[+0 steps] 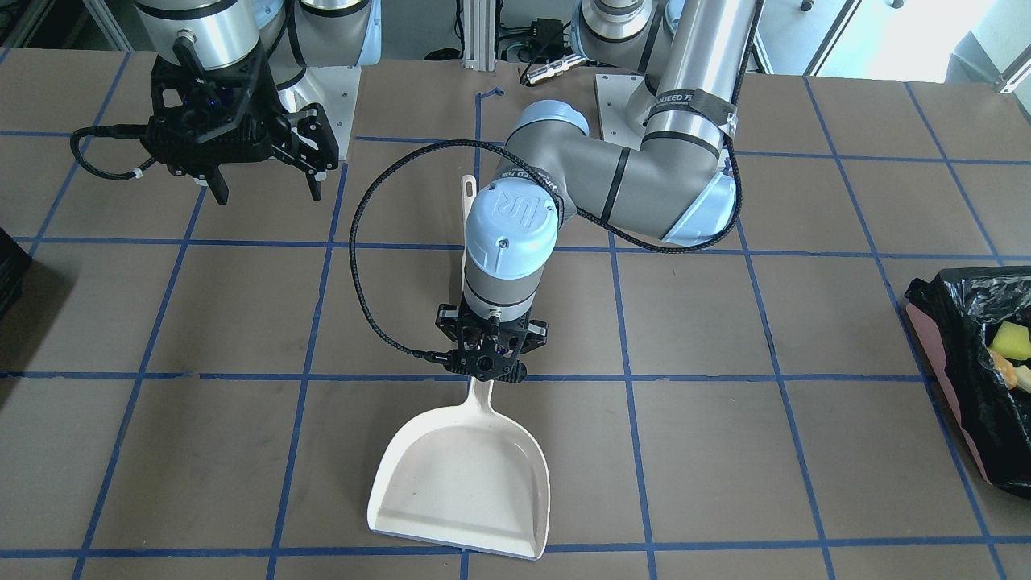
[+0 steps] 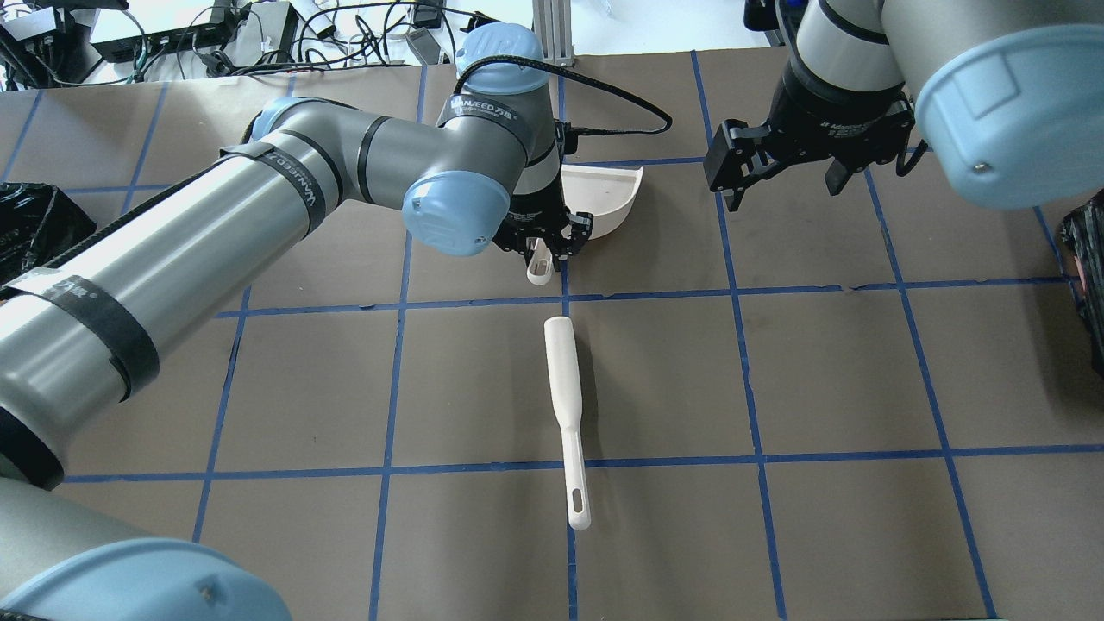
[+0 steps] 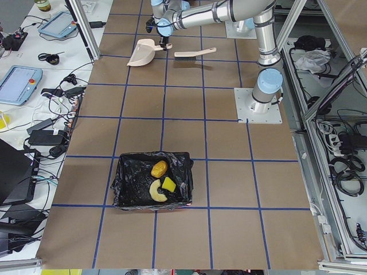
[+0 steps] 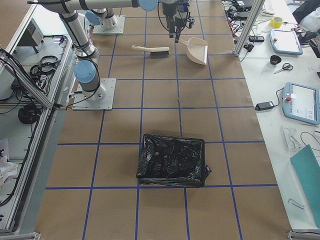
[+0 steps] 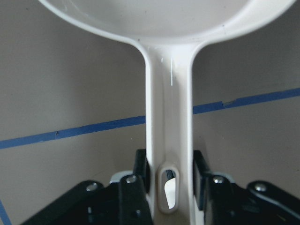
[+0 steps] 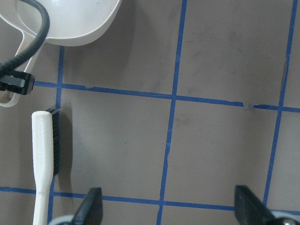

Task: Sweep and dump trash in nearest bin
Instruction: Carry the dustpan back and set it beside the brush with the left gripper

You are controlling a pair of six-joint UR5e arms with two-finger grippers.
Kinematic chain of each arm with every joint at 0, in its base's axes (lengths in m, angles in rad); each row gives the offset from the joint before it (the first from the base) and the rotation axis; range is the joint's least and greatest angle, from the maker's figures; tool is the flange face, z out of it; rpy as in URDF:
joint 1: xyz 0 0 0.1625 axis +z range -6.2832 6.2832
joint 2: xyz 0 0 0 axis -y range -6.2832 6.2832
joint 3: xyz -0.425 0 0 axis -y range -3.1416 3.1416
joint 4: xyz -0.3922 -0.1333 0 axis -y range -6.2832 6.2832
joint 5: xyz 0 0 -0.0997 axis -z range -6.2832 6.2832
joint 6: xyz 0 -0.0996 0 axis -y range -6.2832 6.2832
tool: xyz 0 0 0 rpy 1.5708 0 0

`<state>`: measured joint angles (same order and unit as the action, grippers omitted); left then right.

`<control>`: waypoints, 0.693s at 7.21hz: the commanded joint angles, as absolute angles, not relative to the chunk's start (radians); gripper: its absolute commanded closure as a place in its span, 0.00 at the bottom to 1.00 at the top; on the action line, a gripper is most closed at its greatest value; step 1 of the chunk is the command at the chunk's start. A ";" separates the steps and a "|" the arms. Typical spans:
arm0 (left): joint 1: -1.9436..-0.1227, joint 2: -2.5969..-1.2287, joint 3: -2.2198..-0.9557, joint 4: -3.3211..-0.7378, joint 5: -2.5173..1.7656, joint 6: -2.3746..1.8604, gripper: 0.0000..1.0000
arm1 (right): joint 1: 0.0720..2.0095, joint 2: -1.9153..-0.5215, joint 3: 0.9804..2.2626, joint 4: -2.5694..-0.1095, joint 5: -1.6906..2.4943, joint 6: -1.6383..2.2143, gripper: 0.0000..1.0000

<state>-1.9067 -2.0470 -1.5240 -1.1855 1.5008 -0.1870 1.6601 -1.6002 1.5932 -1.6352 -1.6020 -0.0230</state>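
The handle of one white dustpan [image 5: 167, 112] fills the left wrist view. The left gripper [image 5: 169, 174] is closed on it, a finger [image 5: 140, 169] pressed to each side near the hanging hole. In the front view the pan's mouth points away from the robot, low over the brown desk [image 1: 725, 338]; whether it touches the desk cannot be told.

One white brush [image 2: 565, 405] lies flat on the desk just beside the handle's end, on the robot's side, touched by neither of the two arms.

The right gripper [image 1: 266, 189] hangs above the desk well apart from both tools, jaws spread wide and holding nothing.

All three pieces of trash sit inside the bin [image 3: 123, 177] at the desk's left end: one golden-brown lump [image 3: 159, 168], one yellow sponge [image 3: 168, 183] and one tan pastry [image 3: 156, 192]. One black box [image 4: 172, 160] stands at the right end.
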 commanded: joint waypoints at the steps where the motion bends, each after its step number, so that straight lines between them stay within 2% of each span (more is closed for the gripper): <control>1: -1.917 -2.049 -1.526 -1.187 1.500 -0.239 1.00 | 1.661 -1.601 1.594 -1.635 -1.601 -0.023 0.00; 3: -1.934 -2.049 -1.526 -1.186 1.500 -0.250 1.00 | 1.661 -1.601 1.594 -1.634 -1.601 -0.023 0.00; 4: -1.945 -2.049 -1.526 -1.187 1.502 -0.271 0.85 | 1.661 -1.601 1.594 -1.634 -1.601 -0.023 0.00; 5: -1.948 -2.049 -1.526 -1.186 1.502 -0.282 0.43 | 1.661 -1.600 1.594 -1.635 -1.600 -0.023 0.00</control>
